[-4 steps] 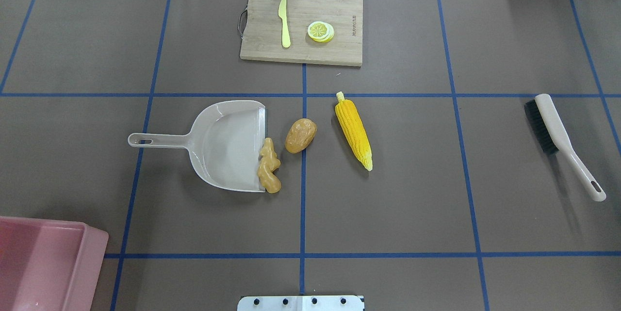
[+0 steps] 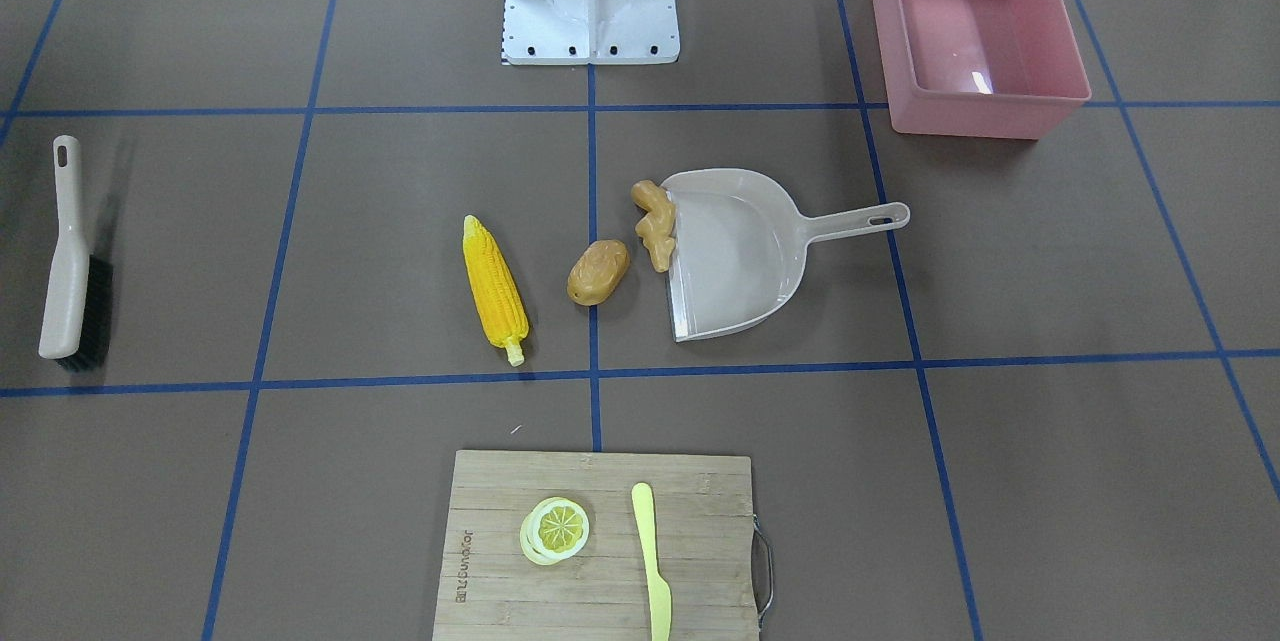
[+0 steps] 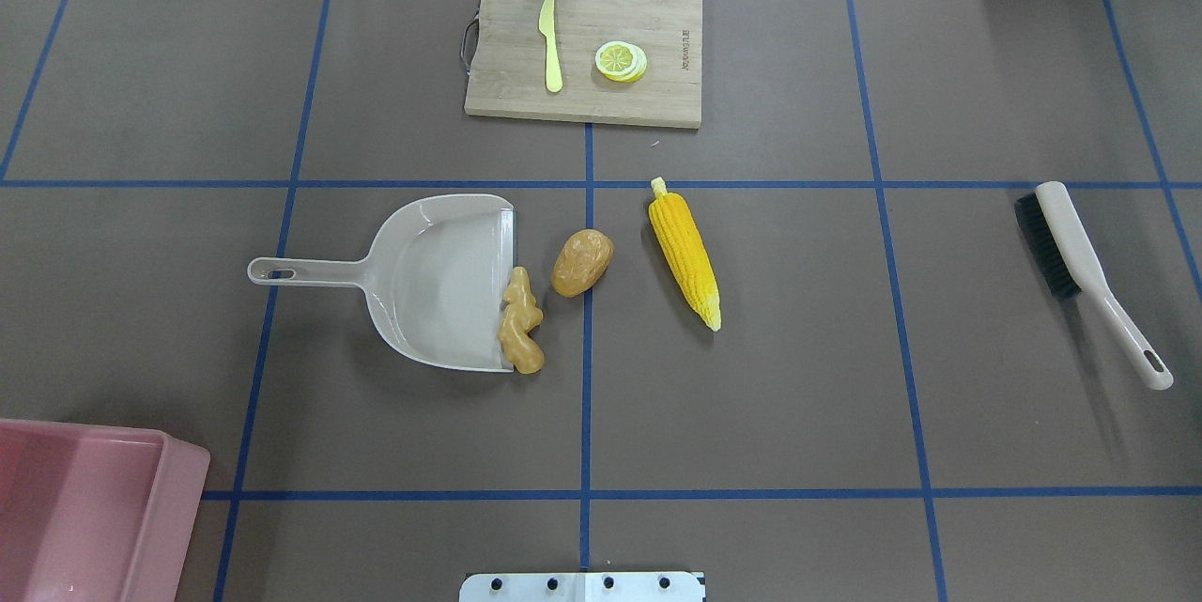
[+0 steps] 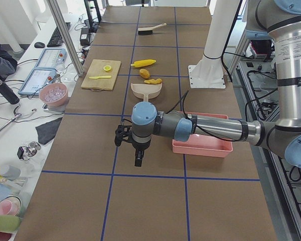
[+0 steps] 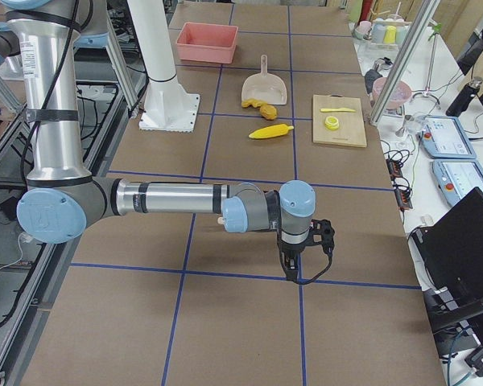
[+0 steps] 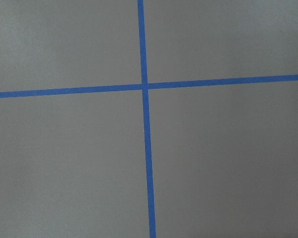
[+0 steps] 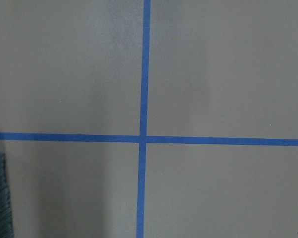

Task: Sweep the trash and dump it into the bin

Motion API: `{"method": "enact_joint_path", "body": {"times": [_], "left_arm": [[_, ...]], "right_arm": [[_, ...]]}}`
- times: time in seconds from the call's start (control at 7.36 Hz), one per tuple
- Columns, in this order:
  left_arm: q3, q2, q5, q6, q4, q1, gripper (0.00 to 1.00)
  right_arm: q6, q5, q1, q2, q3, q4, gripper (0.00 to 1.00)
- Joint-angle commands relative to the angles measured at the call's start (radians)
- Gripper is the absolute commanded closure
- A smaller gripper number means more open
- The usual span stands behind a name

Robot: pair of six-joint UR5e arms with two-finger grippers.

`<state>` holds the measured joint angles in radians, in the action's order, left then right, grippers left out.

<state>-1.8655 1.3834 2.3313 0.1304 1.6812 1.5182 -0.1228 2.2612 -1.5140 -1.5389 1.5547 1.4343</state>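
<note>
Overhead exterior: ginger root touches the dustpan edge, potato near. Left gripper and right gripper: cannot tell grip.

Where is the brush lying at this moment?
In the overhead view the brush lies flat at the table's far right, on the robot's right side, well clear of the corn cob, its nearest neighbour.

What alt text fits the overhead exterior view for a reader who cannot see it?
A ginger root lies against the lip of a beige dustpan, with a potato and a corn cob to its right. A brush lies far right, a pink bin at bottom left; no arm shows.
</note>
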Motion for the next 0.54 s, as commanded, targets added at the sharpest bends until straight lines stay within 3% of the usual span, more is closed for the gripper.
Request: {"method": "enact_joint_path", "body": {"times": [0.0,0.27,0.41], "left_arm": [[-0.004,0.002,-0.007,0.002,0.000,-0.001,0.02],[-0.061,0.008,0.003,-0.055,0.009,-0.010,0.01],[-0.101,0.043,0.012,-0.064,0.006,-0.082,0.01]], "right_arm": [[-0.001,0.009,0.000,-0.001,0.001,0.000,0.00],[-0.004,0.009,0.000,-0.001,0.001,0.000,0.00],[-0.004,0.009,0.000,-0.001,0.001,0.000,0.00]]}}
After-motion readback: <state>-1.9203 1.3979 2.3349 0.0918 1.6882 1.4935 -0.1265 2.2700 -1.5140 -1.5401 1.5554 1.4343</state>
